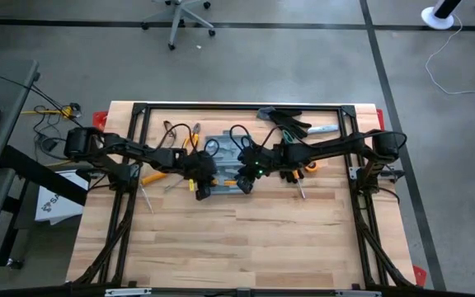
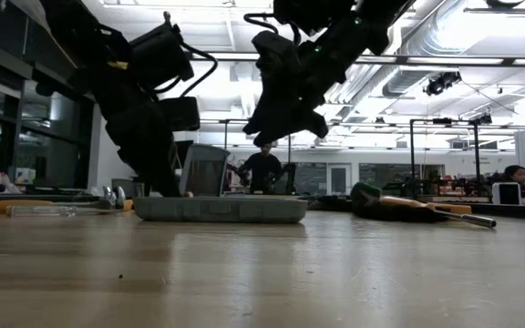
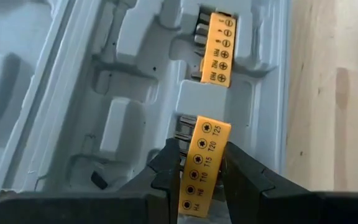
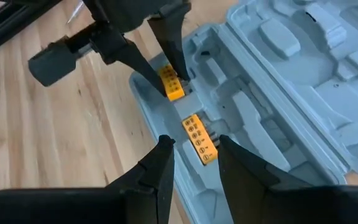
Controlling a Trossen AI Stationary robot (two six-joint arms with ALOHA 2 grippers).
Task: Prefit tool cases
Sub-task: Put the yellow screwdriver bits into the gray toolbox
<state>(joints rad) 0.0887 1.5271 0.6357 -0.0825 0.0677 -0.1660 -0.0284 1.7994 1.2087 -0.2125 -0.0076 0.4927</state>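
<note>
The grey-blue tool case (image 1: pixel 221 157) lies open and flat on the table, its moulded recesses facing up; the low view shows it as a low tray (image 2: pixel 221 209). One yellow bit strip (image 3: pixel 219 50) sits in a recess near the case's edge. My left gripper (image 3: pixel 201 149) is down at that edge, shut on a second yellow bit strip. My right gripper (image 4: pixel 194 142) hovers open above the seated strip (image 4: pixel 197 140), touching nothing, and stands raised in the low view (image 2: pixel 285 118). My left gripper pinches the second yellow bit strip (image 3: pixel 194 180) between its two fingers, by the strip's long sides at its near half. The fingers lie along the strip. Its far end, with the bits (image 3: pixel 182 127), reaches a recess of the case; whether it is seated I cannot tell.
Loose tools lie around the case: orange-handled pliers (image 1: pixel 176 132), a tool with an orange handle (image 1: pixel 153 176), a screwdriver (image 1: pixel 301 186). Black work gloves (image 1: pixel 285 120) lie by the far edge. A green-handled tool (image 2: pixel 399 202) shows beside the case. Bare wood lies toward the near edge.
</note>
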